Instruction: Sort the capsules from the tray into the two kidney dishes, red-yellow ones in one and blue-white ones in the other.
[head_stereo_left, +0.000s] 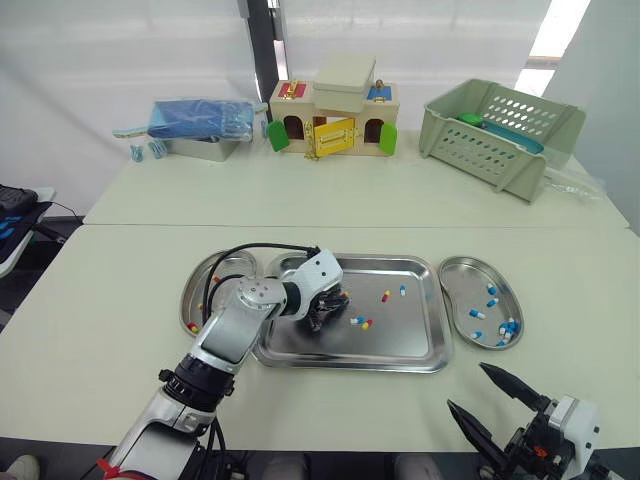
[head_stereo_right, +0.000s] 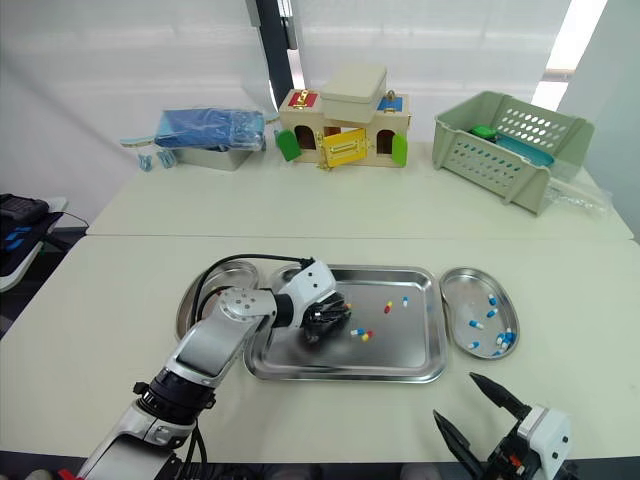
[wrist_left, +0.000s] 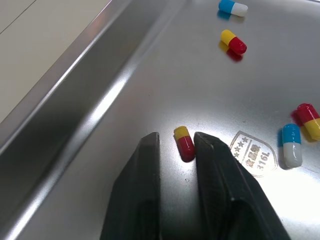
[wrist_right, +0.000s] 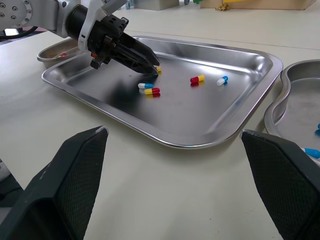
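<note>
The cream table (head_stereo_left: 110, 300) is looked down on from head height by both eye views, facing forward; nearly the same field is shared, with the rectangular stainless-steel tray (head_stereo_left: 400, 335) at centre. The left wrist view is set very close over the tray floor, aimed along the left gripper (wrist_left: 177, 139) at a red-yellow capsule (wrist_left: 184, 144). The right wrist view is held low near the table's front edge, facing across the tray, where the left gripper is also caught.
</note>
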